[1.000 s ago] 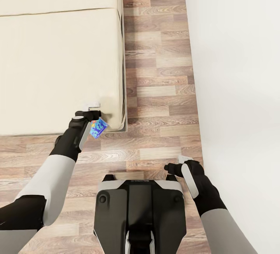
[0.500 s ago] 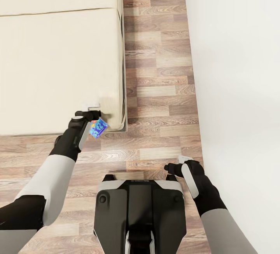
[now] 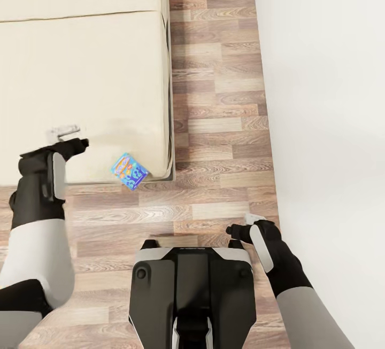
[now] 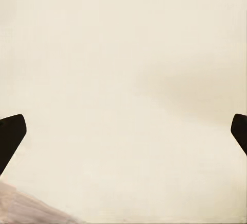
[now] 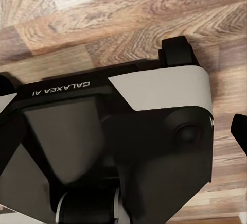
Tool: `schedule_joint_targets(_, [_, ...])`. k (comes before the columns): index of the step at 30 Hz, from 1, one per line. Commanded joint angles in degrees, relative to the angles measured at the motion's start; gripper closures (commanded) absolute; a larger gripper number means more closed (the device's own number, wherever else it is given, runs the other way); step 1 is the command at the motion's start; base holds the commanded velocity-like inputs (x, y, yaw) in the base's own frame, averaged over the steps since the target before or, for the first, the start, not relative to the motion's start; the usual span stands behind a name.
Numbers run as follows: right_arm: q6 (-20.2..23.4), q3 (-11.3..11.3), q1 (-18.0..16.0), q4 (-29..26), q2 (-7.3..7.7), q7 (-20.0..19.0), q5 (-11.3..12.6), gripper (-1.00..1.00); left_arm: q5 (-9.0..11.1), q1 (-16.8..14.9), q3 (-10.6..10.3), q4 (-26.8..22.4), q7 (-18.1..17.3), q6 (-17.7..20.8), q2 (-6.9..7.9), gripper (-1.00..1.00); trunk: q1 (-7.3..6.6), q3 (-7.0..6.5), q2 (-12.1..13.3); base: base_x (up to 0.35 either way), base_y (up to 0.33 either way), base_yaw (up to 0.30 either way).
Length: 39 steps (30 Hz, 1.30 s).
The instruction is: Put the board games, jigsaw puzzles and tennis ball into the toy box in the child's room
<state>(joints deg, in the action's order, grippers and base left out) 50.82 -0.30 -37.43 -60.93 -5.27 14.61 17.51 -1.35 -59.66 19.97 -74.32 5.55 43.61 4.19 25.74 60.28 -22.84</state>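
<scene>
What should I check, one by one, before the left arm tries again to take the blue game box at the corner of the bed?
1. Blue-yellow cartoon-printed game box free of any grip: ok, it lies apart from both pincers.
2. Box support: not ok, it sits at the corner of the cream mattress bed, partly past the edge over the wood-plank floor.
3. Left pincer open: ok, the left wrist view shows its fingertips wide apart over bare mattress.
4. Left pincer aligned with the box: not ok, it is well off to the side.
5. Right pincer empty: ok; it hangs beside the robot's base.
</scene>
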Motion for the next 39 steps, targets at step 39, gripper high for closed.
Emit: schedule_joint_targets(39, [-4.5, -7.4, 0.2, 1.7, 4.24, -21.8, 0.9, -1.0, -3.3, 36.0, 25.4, 5.5, -77.2, 12.5, 13.07, -1.0, 0.04, 0.06, -0.1, 0.0, 0.0, 0.0])
